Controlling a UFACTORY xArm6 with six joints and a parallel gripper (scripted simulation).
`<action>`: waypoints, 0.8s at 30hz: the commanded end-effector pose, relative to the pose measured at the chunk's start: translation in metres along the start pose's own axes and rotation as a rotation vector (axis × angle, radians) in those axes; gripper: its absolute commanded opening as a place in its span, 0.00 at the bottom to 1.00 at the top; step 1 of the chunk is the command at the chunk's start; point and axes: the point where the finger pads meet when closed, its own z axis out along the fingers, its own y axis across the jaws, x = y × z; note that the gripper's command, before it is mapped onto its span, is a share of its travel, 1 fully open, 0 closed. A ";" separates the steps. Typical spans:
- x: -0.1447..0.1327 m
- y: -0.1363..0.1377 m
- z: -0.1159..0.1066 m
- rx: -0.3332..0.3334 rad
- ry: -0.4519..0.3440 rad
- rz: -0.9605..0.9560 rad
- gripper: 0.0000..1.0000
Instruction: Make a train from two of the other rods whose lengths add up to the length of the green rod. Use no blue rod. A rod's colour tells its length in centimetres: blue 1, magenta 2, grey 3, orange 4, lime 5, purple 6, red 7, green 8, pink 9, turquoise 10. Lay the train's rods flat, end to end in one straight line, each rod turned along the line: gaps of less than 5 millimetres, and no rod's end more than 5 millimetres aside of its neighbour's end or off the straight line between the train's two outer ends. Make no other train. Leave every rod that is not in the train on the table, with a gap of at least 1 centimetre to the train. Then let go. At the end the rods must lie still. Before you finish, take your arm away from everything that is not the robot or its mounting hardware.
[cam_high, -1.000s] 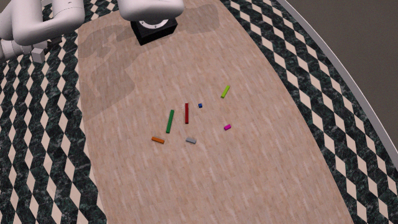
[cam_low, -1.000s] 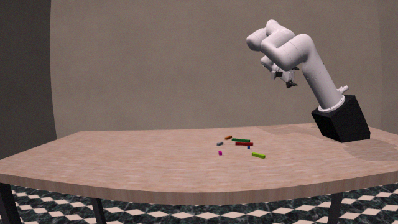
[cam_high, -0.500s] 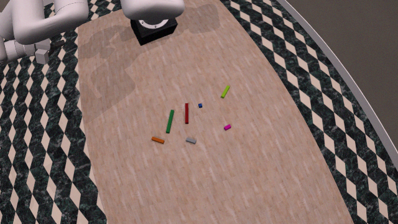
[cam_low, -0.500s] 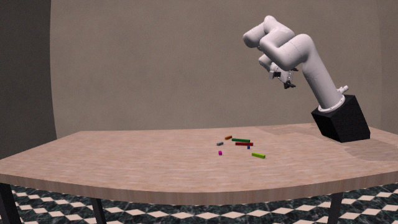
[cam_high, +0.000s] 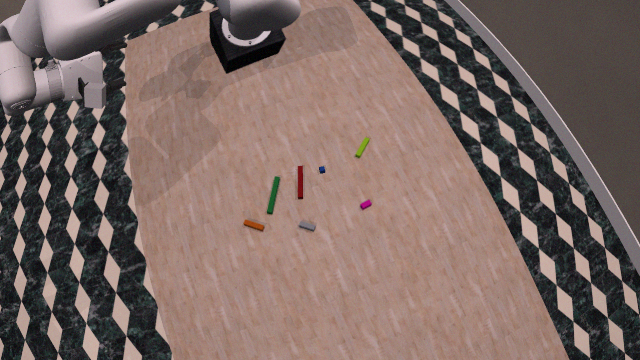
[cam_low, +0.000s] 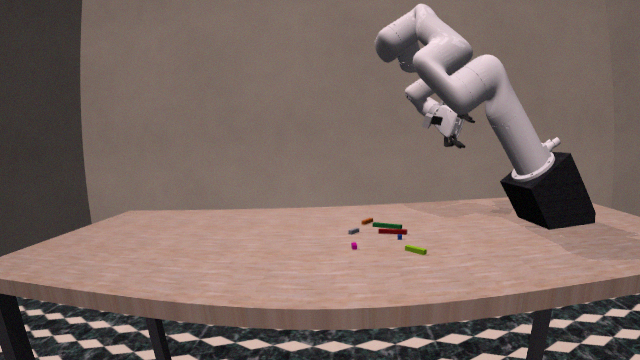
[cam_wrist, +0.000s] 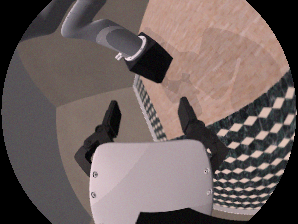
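Note:
The green rod (cam_high: 273, 195) (cam_low: 387, 226) and the red rod (cam_high: 300, 182) (cam_low: 392, 231) lie apart, side by side. The lime rod (cam_high: 362, 147) (cam_low: 415, 250) lies apart, nearer the robot's base. The grey rod (cam_high: 307, 226) (cam_low: 353, 231) lies beyond the red rod's far end. The orange rod (cam_high: 254, 225) (cam_low: 367, 221) lies past the green rod's far end. The magenta rod (cam_high: 366, 204) (cam_low: 354, 246) and the blue rod (cam_high: 322, 170) (cam_low: 399, 237) lie separately. No two rods touch. My gripper (cam_wrist: 148, 105) (cam_low: 466, 134) is open and empty, high above the table, far from all rods.
The robot's black base (cam_high: 255, 54) (cam_low: 550, 192) (cam_wrist: 150, 60) stands at one end of the wooden table (cam_high: 350, 300) (cam_low: 225, 265) (cam_wrist: 240, 30). The table's long edge lies near the gripper's side in the top view.

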 end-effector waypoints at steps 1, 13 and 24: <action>0.024 0.008 0.011 -0.077 -0.067 -0.057 1.00; 0.083 0.029 0.048 -0.217 -0.181 -0.200 1.00; 0.135 0.047 0.079 -0.341 -0.282 -0.327 1.00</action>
